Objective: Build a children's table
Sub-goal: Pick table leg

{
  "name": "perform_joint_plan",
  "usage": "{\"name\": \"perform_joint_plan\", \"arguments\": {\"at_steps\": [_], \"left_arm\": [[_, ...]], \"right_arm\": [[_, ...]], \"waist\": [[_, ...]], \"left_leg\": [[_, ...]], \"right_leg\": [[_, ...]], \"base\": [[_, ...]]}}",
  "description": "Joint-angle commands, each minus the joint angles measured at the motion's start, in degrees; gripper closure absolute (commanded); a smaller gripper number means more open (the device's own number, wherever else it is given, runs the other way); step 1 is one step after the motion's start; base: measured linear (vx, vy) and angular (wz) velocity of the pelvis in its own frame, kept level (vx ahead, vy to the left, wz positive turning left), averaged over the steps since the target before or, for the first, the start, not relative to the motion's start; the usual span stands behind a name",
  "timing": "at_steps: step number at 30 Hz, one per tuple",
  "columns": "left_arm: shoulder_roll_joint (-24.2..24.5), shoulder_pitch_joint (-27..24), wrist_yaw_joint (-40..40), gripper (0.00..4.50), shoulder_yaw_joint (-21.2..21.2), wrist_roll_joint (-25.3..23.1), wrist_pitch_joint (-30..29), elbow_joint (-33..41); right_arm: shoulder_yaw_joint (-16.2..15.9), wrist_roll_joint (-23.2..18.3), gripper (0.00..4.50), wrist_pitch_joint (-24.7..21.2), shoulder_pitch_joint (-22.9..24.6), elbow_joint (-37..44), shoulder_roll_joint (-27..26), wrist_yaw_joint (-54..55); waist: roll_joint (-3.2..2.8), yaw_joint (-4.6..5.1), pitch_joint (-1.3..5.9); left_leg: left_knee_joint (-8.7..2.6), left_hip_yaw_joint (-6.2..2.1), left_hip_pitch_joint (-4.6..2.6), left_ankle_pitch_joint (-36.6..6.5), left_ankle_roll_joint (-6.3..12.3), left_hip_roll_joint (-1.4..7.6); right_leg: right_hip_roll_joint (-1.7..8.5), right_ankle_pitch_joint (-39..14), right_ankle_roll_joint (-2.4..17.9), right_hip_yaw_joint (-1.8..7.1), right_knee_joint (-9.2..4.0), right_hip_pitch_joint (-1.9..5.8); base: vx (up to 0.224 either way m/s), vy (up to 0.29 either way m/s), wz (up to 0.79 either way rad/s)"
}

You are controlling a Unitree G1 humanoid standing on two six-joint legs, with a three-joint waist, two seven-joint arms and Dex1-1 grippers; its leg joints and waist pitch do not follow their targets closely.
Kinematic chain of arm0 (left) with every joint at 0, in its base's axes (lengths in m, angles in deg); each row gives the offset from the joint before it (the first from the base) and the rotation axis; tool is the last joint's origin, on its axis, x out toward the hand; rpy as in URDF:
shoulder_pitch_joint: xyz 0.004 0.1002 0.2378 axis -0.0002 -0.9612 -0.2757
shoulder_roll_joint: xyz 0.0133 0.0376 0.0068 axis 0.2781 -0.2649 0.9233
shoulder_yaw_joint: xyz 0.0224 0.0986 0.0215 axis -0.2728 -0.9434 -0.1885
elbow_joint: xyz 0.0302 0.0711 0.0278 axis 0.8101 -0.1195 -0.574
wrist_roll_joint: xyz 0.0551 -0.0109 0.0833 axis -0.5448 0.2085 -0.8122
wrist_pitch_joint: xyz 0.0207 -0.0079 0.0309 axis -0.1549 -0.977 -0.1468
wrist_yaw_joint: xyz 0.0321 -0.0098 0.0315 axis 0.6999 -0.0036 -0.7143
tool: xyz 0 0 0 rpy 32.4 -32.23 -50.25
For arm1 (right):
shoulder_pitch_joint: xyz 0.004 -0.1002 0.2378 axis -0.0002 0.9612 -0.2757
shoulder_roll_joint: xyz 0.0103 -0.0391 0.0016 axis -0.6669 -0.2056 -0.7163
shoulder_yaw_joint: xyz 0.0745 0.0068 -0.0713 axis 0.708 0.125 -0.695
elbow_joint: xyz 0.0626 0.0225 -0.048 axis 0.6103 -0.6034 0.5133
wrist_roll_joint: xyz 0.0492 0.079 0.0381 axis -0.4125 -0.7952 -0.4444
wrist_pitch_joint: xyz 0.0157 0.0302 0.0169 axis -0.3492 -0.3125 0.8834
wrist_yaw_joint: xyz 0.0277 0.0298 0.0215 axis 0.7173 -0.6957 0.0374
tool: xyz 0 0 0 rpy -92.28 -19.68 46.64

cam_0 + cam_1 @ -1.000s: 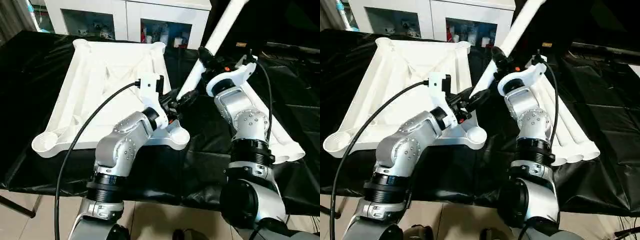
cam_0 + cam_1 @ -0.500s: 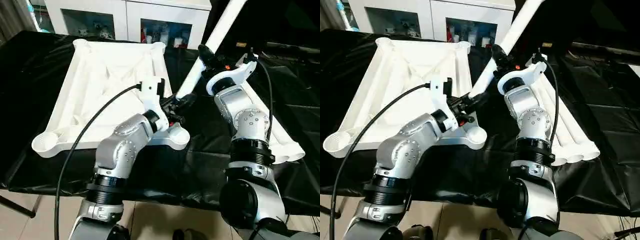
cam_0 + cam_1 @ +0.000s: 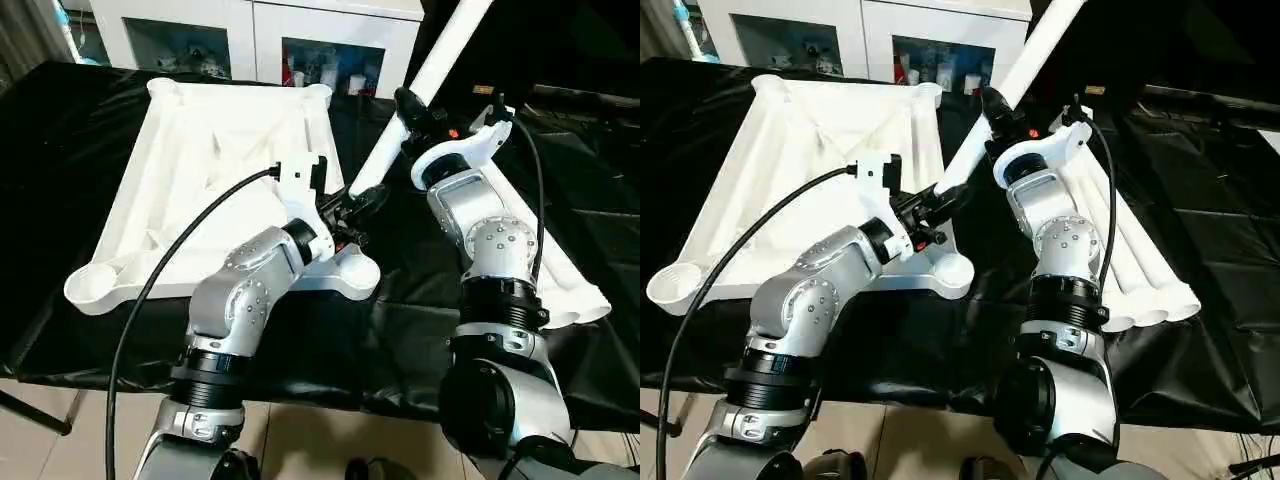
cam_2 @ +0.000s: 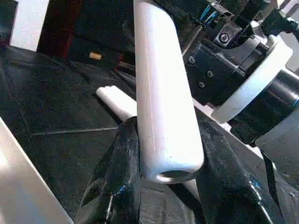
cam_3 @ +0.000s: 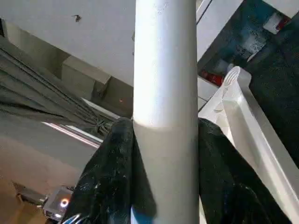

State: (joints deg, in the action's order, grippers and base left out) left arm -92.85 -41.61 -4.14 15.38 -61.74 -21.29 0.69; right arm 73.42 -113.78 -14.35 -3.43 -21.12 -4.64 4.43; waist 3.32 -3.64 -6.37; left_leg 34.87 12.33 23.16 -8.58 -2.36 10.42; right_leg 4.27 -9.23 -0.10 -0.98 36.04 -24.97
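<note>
- The leg (image 3: 430,75) is held slanting above the black cloth, lower end near the upturned table top's (image 3: 200,170) corner socket (image 3: 352,272).
- It is pinched by both left gripper (image 4: 163,163) and right gripper (image 5: 163,154); opposed pulls could make it slip or miss the socket.

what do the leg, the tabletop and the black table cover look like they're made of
Leg: likely moulded plastic, smooth white with a soft sheen, a faint seam line along it and a hollow end.
Tabletop: likely the same white plastic, with moulded ribs and rounded corner sockets.
Cover: thin glossy black sheet, plastic film or coated fabric, creased and shiny in places.
</note>
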Motion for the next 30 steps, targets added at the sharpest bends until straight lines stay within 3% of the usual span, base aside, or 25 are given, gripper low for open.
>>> {"name": "perform_joint_plan", "arguments": {"at_steps": [1,2,5,13,15,20,27,30], "left_arm": [[0.27,1.27,-0.32,3.17,0.17,-0.53,1.50,0.31],[0.30,1.25,-0.32,3.17,0.23,-0.57,1.69,0.31],[0.36,1.23,-0.22,3.17,0.36,-0.50,1.90,0.37],[0.35,1.35,-0.22,3.17,0.44,-0.33,2.56,0.05],[0.34,1.35,-0.21,3.18,0.48,-0.20,2.79,-0.06],[0.38,1.36,-0.24,3.18,0.56,-0.20,3.00,-0.11],[5.85,2.97,0.89,3.18,4.45,-0.26,4.04,-1.73],[7.99,3.04,2.03,3.18,5.30,-0.12,3.75,-1.95]], "right_arm": [[-0.63,0.16,3.09,0.51,-0.32,-0.19,0.47,0.49],[-0.65,0.04,3.09,0.55,-0.30,-0.25,0.46,0.41],[-0.73,-0.13,2.39,0.61,-0.30,-0.34,0.50,0.32],[-1.33,0.13,1.88,0.48,-0.17,-0.43,0.89,0.50],[-1.46,0.21,1.55,0.34,-0.02,-0.41,0.99,0.70],[-1.68,0.20,1.52,-0.33,0.22,-0.22,1.17,0.65],[-2.71,1.52,1.52,-4.13,5.65,3.14,4.95,0.81],[-2.97,1.40,1.52,-5.67,7.38,4.31,6.37,0.19]], "waist": [[-0.31,-0.24,6.24],[-0.39,-0.27,6.29],[-0.37,-0.24,6.29],[-0.39,-0.25,6.36],[-0.44,-0.25,6.35],[-0.52,-0.24,6.33],[-0.53,-0.47,6.42],[-0.73,-0.38,6.47]], "left_leg": [[-3.73,-1.29,-1.56,-11.00,-0.03,1.68],[-3.69,-1.29,-1.60,-10.93,-0.01,1.69],[-3.70,-1.28,-1.57,-10.81,0.04,1.68],[-3.65,-1.27,-1.56,-10.36,0.16,1.67],[-3.64,-1.26,-1.59,-10.40,0.20,1.69],[-3.68,-1.29,-1.62,-10.83,-0.04,1.70],[-3.68,-1.36,-1.62,-9.56,-0.56,1.52],[-3.58,-1.34,-1.61,-8.90,-0.47,1.50]], "right_leg": [[2.49,-10.65,7.42,1.24,-4.13,3.10],[2.54,-10.56,7.47,1.27,-4.12,3.10],[2.46,-10.20,7.56,1.24,-4.07,3.11],[2.46,-9.33,7.78,1.25,-3.96,3.17],[2.45,-9.23,7.96,1.25,-3.96,3.12],[2.46,-9.73,7.89,1.25,-4.01,3.14],[2.42,-8.64,7.13,1.24,-3.84,3.35],[2.31,-7.08,7.87,1.23,-3.64,3.35]], "base": [[0.000,0.000,0.00],[0.000,0.000,0.00],[0.000,0.000,0.00],[0.000,0.000,0.00],[0.000,0.000,0.00],[0.000,0.000,0.00],[0.000,0.000,0.00],[0.000,0.000,0.00]]}}
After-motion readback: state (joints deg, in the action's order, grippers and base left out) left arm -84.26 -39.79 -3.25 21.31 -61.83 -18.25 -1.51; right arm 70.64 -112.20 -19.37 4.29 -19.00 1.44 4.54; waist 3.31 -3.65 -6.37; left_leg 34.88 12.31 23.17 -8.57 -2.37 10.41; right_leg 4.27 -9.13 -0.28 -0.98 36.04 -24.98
